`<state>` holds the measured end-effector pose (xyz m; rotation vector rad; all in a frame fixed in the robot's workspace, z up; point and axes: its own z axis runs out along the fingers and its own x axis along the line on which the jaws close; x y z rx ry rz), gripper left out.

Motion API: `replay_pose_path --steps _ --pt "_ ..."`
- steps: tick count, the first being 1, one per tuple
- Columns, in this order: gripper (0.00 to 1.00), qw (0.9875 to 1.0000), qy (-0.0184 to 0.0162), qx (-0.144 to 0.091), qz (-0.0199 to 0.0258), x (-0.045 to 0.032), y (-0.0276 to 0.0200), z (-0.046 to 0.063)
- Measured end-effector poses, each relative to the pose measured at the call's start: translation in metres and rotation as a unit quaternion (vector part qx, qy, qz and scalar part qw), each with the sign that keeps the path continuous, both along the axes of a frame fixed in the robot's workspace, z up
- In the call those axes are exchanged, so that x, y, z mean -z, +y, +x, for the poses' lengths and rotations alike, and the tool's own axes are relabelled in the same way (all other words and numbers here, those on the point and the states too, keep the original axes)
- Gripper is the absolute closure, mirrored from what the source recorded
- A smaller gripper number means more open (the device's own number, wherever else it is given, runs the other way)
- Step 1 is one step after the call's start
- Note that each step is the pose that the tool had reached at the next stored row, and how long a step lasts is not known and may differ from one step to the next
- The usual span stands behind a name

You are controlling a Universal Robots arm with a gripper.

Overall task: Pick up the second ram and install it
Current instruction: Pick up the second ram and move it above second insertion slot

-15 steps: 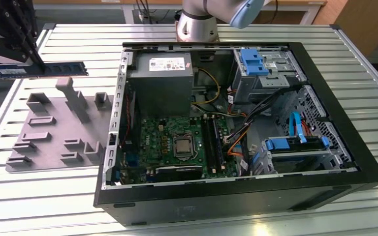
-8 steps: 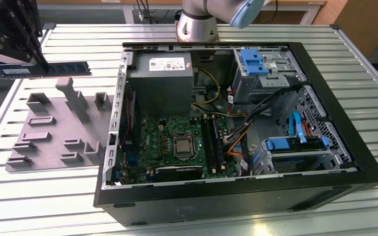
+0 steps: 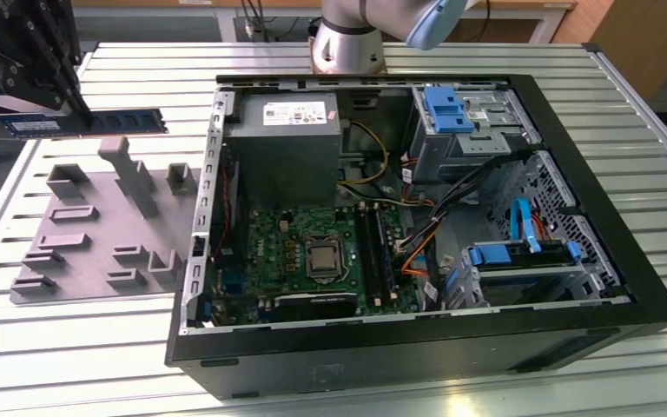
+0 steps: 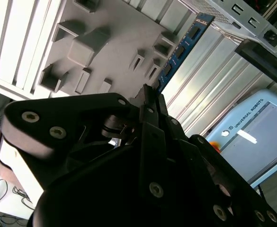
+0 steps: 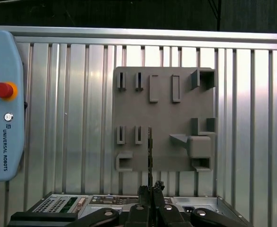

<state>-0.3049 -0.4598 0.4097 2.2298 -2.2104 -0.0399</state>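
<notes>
The second ram (image 3: 84, 122) is a thin blue-green stick with dark chips and a white sticker. It hangs level in the air above the grey fixture plate (image 3: 90, 243) at the exterior view's left. My gripper (image 3: 79, 109) is shut on it from above, near its middle. In the second wrist view the ram (image 4: 181, 47) juts out past the black fingers (image 4: 150, 101). Seen edge-on in the first wrist view, the ram (image 5: 150, 151) runs out from the gripper (image 5: 151, 190) over the fixture plate (image 5: 162, 118).
The open computer case (image 3: 646, 295) lies at the exterior view's right, with the power supply (image 3: 281, 143), motherboard (image 3: 299, 261) and long black slots (image 3: 374, 252) inside. A teach pendant (image 5: 1, 104) lies on the slatted table (image 3: 658, 174). The arm's base (image 3: 351, 39) stands behind the case.
</notes>
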Motion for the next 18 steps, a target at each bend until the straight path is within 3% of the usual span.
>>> replay_pose_path --steps 18 --pt "0.86 1.0 0.0 0.0 0.0 0.0001 0.0 0.012"
